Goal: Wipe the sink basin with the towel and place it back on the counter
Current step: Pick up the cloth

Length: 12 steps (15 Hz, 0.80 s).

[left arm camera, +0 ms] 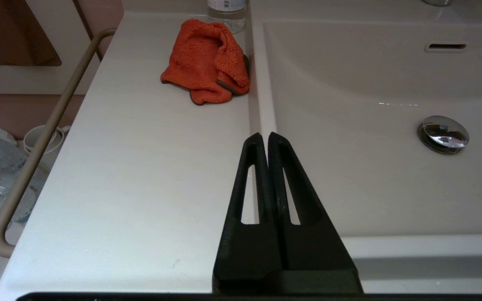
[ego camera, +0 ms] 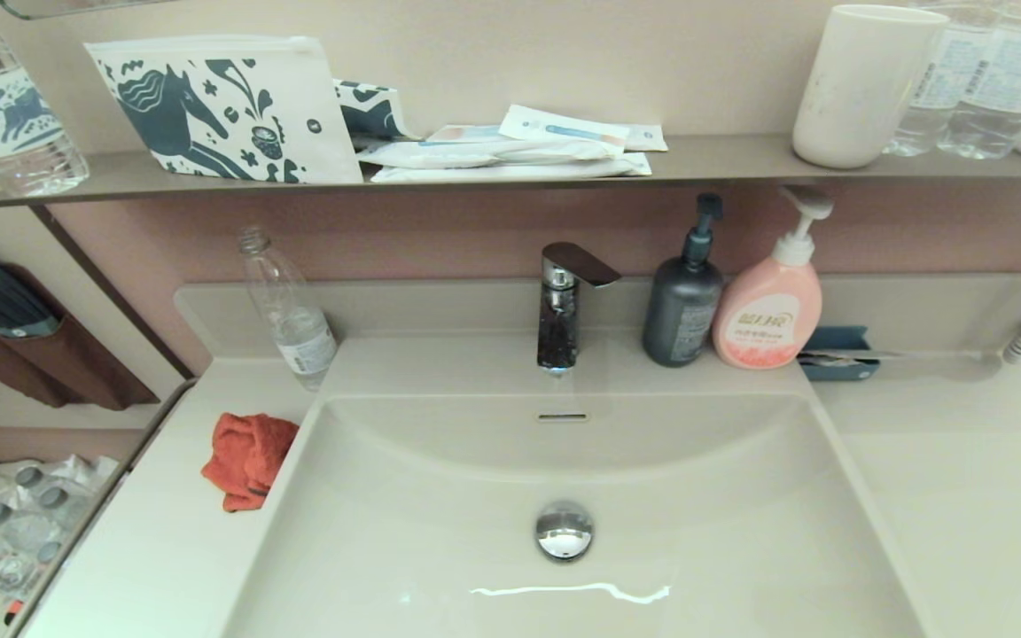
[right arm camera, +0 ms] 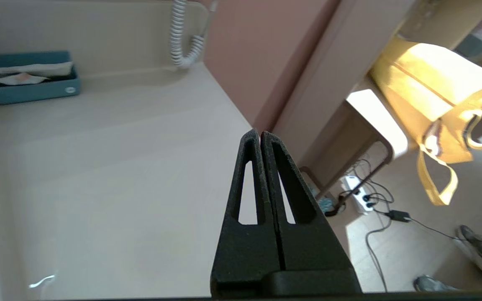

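The orange-red towel (ego camera: 247,458) (left arm camera: 205,67) lies crumpled on the counter (ego camera: 156,540) (left arm camera: 149,167) to the left of the sink basin (ego camera: 697,532) (left arm camera: 370,184), right against the basin's rim. The basin holds a chrome drain plug (ego camera: 564,530) (left arm camera: 443,134) and an overflow slot (ego camera: 562,416). My left gripper (left arm camera: 264,135) is shut with nothing in it, hovering near the front over the line between counter and basin, well short of the towel. My right gripper (right arm camera: 256,133) is shut and empty above the counter's right side (right arm camera: 111,175). Neither gripper shows in the head view.
A faucet (ego camera: 564,306), two pump bottles (ego camera: 683,297) (ego camera: 772,297), a blue tray (ego camera: 838,353) (right arm camera: 27,77) and a clear bottle (ego camera: 289,310) stand along the back. A rail (left arm camera: 44,138) runs along the counter's left edge. A shelf (ego camera: 510,173) overhangs the wall.
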{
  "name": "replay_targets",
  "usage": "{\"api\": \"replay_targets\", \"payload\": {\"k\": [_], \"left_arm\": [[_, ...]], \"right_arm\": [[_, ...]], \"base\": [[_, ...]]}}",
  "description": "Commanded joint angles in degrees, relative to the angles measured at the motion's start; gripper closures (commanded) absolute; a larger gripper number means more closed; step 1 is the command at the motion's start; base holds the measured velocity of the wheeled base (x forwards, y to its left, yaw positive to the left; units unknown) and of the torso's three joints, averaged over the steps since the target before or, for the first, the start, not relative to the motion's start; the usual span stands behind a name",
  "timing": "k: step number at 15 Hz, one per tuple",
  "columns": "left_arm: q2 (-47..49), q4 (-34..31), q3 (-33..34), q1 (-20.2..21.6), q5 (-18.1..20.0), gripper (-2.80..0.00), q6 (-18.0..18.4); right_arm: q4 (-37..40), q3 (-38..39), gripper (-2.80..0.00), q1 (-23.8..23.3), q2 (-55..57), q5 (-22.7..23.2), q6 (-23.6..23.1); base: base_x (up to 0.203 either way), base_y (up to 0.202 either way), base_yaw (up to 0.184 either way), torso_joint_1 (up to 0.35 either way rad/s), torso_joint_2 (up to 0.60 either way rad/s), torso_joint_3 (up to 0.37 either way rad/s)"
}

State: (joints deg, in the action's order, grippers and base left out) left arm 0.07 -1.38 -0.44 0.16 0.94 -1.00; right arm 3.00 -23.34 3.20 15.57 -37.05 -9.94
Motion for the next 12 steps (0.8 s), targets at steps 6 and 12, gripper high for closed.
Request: {"api": "replay_targets", "payload": {"k": [6, 12], "left_arm": [[0.0, 0.0, 0.0, 0.0, 0.0, 0.00, 0.0], [0.0, 0.0, 0.0, 0.0, 0.0, 0.00, 0.0]], "right_arm": [[1.5, 4.8, 0.00, -3.6, -9.8, 10.3, -0.8], [-0.4, 14.8, 0.00, -3.6, -15.6, 29.4, 10.9]], "base": [[0.000, 0.000, 0.000, 0.000, 0.00, 0.000], [0.000, 0.000, 0.000, 0.000, 0.00, 0.000]]}}
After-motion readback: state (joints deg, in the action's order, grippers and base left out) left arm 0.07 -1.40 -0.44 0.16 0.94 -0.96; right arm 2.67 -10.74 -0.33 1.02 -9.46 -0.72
